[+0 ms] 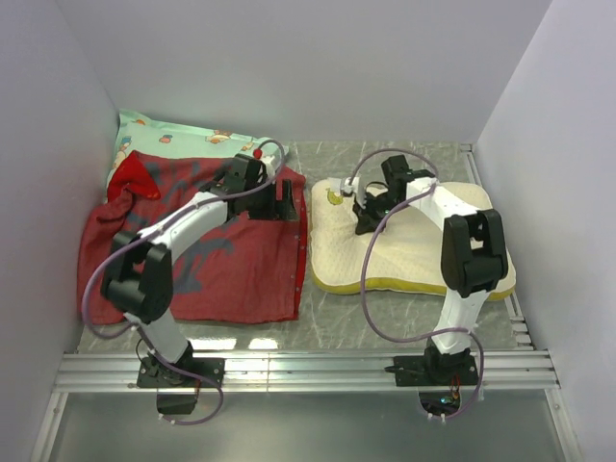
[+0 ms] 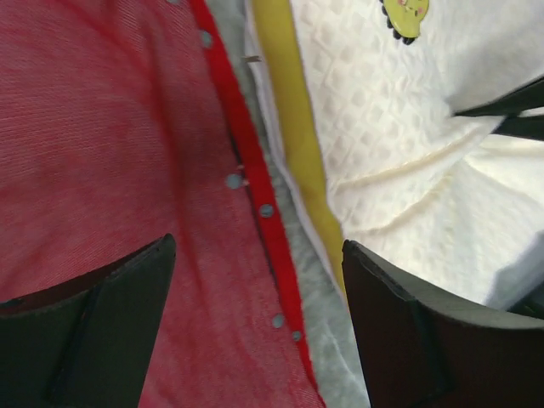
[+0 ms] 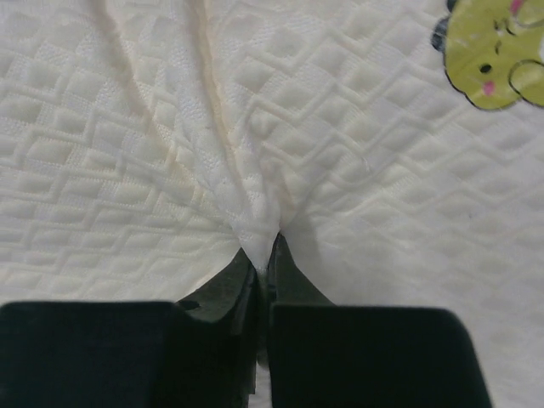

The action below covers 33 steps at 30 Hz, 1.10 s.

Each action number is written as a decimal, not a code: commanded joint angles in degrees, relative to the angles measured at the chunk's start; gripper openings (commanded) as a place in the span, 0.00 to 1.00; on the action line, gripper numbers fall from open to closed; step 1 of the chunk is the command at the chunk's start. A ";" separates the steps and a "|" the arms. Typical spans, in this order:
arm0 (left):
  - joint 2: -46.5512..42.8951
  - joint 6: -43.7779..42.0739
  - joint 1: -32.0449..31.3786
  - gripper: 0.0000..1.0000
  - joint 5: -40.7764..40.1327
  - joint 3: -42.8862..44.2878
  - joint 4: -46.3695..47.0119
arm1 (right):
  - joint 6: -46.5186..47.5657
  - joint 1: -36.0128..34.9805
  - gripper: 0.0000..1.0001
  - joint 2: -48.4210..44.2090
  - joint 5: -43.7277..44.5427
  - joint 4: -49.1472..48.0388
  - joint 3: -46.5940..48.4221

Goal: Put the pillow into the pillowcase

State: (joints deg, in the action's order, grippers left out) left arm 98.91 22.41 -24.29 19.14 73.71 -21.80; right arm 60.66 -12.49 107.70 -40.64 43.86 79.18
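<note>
The cream-white, dimpled rectangular pillow (image 1: 423, 255) with a yellow edge band lies flat on the grey bench (image 1: 327, 322), just right of the dull-red fabric pillowcase (image 1: 231, 265). The right fingers (image 3: 293, 285) are clenched on a thin pinch of the pillow's top fabric; pulled sideways, so small a fold could slip free. The left fingers (image 2: 110, 323) hang released over the pillowcase's snap-lined edge, grasping nothing. Whether that edge is open cannot be made out.

Plain pale walls (image 1: 308, 67) box in a grey marbled worktop (image 1: 337, 322), aluminium rails (image 1: 308, 371) running along its near edge
</note>
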 commanded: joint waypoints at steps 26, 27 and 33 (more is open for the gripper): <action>15.26 0.08 -13.06 0.36 -28.90 8.90 -7.02 | -4.59 9.41 0.00 -3.46 -3.57 2.37 -1.48; 14.82 0.17 -13.15 0.36 -28.63 8.64 -6.94 | -4.42 9.50 0.00 -3.55 -3.57 2.55 -1.57; 13.06 0.09 -15.25 0.38 -28.36 7.50 -6.85 | -3.98 9.85 0.00 -3.37 -3.57 2.99 -1.92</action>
State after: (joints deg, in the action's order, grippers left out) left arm 114.21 21.98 -37.78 -8.93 80.53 -28.58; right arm 56.64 -3.46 105.19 -43.22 43.40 77.28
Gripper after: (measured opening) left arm 0.378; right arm 0.039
